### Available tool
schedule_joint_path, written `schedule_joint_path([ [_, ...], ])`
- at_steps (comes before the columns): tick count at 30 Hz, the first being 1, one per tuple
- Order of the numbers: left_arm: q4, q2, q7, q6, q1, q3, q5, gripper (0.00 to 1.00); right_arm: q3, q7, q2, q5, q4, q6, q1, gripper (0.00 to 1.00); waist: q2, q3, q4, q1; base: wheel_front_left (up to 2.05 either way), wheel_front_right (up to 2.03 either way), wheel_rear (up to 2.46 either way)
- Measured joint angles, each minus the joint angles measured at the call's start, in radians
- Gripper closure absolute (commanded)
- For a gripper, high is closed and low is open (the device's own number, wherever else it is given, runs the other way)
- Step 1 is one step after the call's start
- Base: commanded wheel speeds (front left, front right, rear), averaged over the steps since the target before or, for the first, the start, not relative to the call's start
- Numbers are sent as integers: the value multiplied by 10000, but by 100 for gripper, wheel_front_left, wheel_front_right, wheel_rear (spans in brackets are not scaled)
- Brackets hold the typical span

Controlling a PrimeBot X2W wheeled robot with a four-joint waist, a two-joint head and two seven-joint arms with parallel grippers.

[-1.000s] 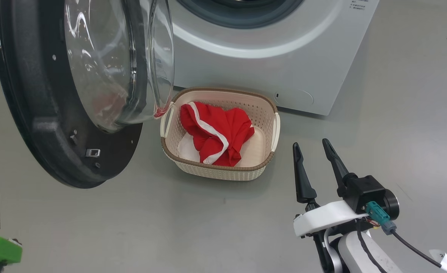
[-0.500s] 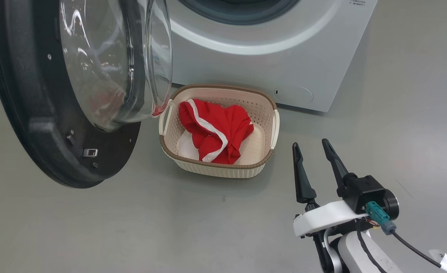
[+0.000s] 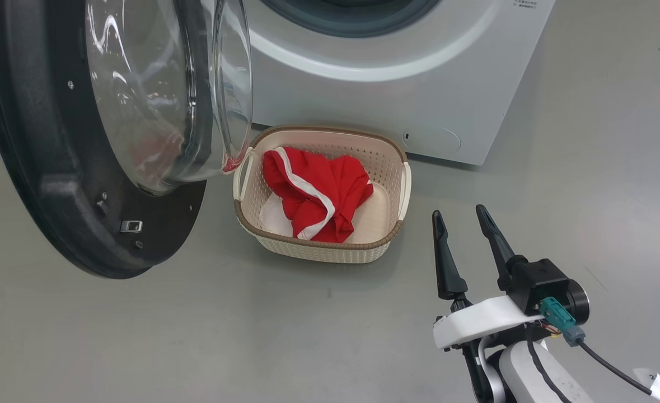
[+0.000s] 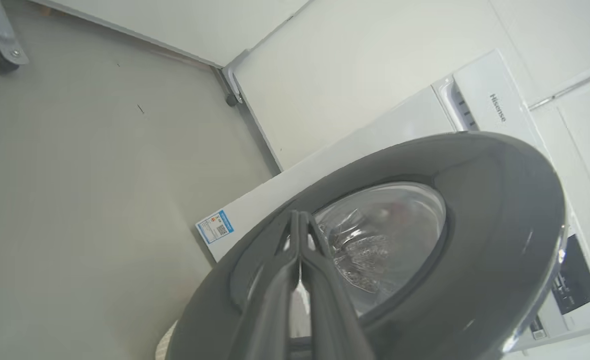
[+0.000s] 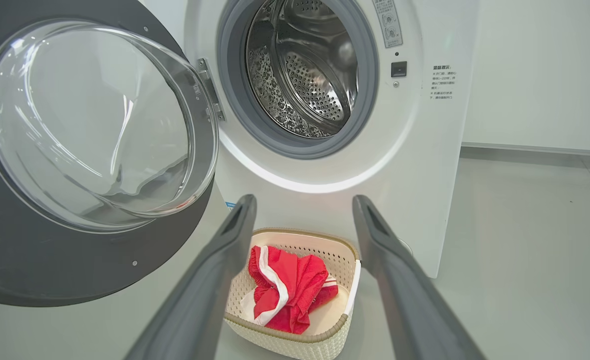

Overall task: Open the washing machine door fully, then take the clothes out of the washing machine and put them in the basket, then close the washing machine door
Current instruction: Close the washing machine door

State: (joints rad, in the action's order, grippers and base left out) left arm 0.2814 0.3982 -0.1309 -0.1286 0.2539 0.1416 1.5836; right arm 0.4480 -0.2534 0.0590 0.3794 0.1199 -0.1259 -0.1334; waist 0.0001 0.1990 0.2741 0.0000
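Since the clothes [image 3: 318, 193] lay in the basket [image 3: 318, 251], only shutting the door [image 3: 38, 168] seemed left; left fingers [image 4: 277, 305] pressed together, right fingers [image 3: 444, 263] apart, empty.

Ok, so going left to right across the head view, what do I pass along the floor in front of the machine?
washing machine door, swung open → basket with the red clothes in it → right gripper, fingers apart and holding nothing.
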Motion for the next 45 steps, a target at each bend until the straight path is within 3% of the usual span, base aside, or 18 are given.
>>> schedule_joint_path([
  [4, 374, -286, -1030, 69, 206, 527, 1618, 100, 6, 0, 0, 0, 0, 0, 0, 0, 0, 20, -13, 0, 0, 0, 0],
  [10, 502, -372, -2449, 773, 445, 803, 3210, 100, 19, 0, 0, 2, -2, 0, 0, 0, 0, 71, -54, 0, 0, 0, 0],
  [21, 663, -395, -4050, 2201, 735, 1093, 4690, 100, 42, 0, 0, 2, 0, 0, -3, 0, 0, 155, -174, 0, 0, 0, 0],
  [45, 140, -407, -5651, 2397, 695, 357, 5287, 100, 92, 0, 0, 2, 10, 0, -5, 0, 0, 13, -481, 0, 0, 0, 0],
])
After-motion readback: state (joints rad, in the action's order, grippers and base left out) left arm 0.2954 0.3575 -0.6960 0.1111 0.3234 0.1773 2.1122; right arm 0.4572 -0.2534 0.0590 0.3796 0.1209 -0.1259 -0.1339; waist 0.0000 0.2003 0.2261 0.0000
